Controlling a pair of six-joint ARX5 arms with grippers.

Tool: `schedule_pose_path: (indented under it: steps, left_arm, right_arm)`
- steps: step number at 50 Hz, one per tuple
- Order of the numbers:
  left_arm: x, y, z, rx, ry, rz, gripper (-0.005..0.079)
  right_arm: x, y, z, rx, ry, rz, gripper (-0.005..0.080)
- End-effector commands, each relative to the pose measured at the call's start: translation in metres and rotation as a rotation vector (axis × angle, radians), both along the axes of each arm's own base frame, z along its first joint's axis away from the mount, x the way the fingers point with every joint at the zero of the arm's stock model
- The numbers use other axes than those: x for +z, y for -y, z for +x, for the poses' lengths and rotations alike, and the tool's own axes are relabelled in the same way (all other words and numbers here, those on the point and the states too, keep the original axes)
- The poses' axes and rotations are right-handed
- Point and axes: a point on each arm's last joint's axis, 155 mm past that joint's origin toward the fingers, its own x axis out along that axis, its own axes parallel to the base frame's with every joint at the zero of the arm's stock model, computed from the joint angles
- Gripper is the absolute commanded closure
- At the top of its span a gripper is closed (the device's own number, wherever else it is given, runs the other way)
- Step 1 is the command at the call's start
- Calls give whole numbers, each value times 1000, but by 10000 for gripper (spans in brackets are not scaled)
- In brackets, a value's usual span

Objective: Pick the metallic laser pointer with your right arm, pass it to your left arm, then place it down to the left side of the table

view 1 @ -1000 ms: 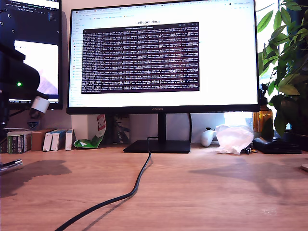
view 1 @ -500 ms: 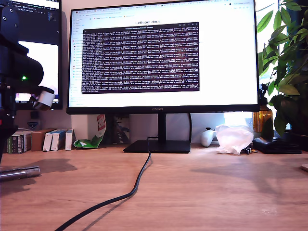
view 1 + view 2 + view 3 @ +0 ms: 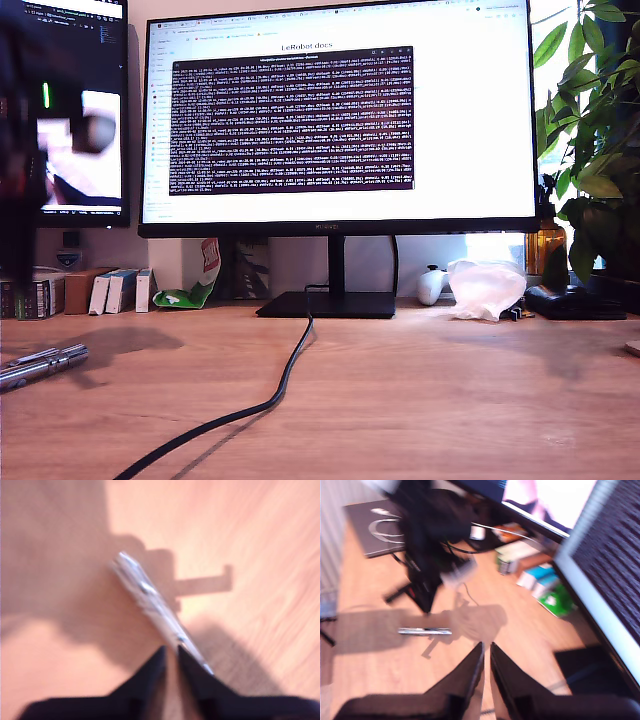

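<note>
The laser pointer lies flat on the table at the exterior view's far left, a slim silver cylinder. In the first wrist view the laser pointer rests on the wood just past my first gripper, whose fingers stand almost together with nothing between them. The first arm is a dark blur above it. From farther off, my second gripper looks at the laser pointer and the first arm; its fingers are shut on nothing. The second gripper is out of the exterior view.
A black cable snakes across the table from the big monitor. Small boxes line the back at the exterior view's left. A crumpled plastic bag and a plant stand at its right.
The laser pointer has slid a little toward the exterior view's right and now lies still on the table. The first arm has risen off it and blurs with motion.
</note>
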Motion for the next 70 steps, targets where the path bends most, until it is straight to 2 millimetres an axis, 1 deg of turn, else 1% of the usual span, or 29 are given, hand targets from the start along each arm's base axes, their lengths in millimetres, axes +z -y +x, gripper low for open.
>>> schedule_pose_path:
  steps: [1,6,15,20,24,27,31,39,41,46,50,51,54,59,62,66,70]
  left_arm:
    - [7,2,-1,17,22,-19,764]
    - [28,7,8,62,95,-97,764]
    - [83,21,33,99,299,-272,764]
    - [110,20,43,113,408,-307,764]
    - [125,18,47,128,462,-330,764]
    - [131,15,50,144,484,-346,764]
    - [136,13,52,167,492,-371,764]
    - [136,7,56,194,500,-395,764]
    - [136,4,58,204,502,-398,764]
    - [136,2,58,218,506,-416,764]
    - [137,-1,58,240,518,-427,764]
    - [138,-2,58,241,523,-427,764]
    - [143,-4,59,244,549,-432,764]
    - [156,-5,59,249,585,-463,764]
    - [162,-6,57,253,599,-474,764]
    - [166,-7,54,251,615,-482,764]
    - [164,-10,49,263,635,-488,764]
  right_arm:
    - [-2,7,5,-28,-14,0,765]
    - [-5,28,24,-130,-28,-7,765]
    - [-6,80,58,-333,-40,-11,765]
    - [-3,111,74,-437,-45,8,765]
    - [1,139,89,-543,-32,23,765]
    - [5,158,98,-619,-20,36,765]
    - [10,189,109,-728,-1,47,765]
    - [14,242,119,-899,35,37,765]
    - [13,252,120,-938,34,39,765]
    - [14,269,117,-987,53,44,765]
    - [14,284,110,-1032,82,47,765]
    - [11,286,108,-1035,82,48,765]
    - [13,291,100,-1049,116,61,765]
    - [4,296,88,-1065,142,70,765]
    - [-5,294,80,-1056,147,77,765]
    - [-16,293,71,-1058,159,81,765]
    - [-27,292,61,-1059,162,82,765]
